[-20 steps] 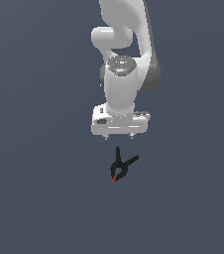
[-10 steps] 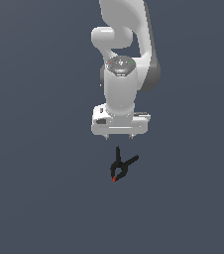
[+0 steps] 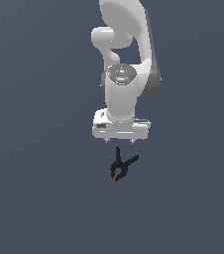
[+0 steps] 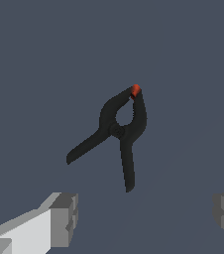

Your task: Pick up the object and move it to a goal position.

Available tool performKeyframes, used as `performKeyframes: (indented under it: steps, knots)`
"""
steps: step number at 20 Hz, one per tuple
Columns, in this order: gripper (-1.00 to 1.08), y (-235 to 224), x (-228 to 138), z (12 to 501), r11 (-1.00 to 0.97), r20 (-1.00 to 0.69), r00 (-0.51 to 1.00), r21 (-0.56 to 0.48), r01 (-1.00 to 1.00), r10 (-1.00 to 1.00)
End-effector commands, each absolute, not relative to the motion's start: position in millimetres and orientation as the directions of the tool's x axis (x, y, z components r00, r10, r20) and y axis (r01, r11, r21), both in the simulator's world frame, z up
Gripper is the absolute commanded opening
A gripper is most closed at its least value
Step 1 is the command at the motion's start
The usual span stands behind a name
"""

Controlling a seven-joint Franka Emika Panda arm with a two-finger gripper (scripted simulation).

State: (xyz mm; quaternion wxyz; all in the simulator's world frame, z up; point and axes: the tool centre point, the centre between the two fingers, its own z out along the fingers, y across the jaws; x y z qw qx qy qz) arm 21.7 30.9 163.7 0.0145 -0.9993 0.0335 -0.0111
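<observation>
The small black spring clamp (image 3: 120,166) lies flat on the dark grey floor, its red-orange tip toward the camera and its two thin handles splayed toward the arm. In the wrist view the clamp (image 4: 118,130) lies ahead of the fingers, apart from them. My gripper (image 3: 120,142) hangs above the floor just behind the clamp's handles, fingers pointing down. It is open and empty: the two grey fingertips (image 4: 64,218) stand far apart in the wrist view. Nothing marks a goal position in either view.
The white arm (image 3: 126,74) rises behind the gripper. The floor (image 3: 44,188) is a plain dark grey surface with no other objects in view.
</observation>
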Motion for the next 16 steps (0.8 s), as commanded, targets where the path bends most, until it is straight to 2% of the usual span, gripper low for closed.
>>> performKeyframes:
  steps: [1,16]
  knots:
    - [1.00,32,26,156,-0.994,0.018,0.994,-0.029,-0.104,-0.104]
    - [1.00,41,58,88,-0.916,0.000,0.916,-0.008,-0.401,-0.401]
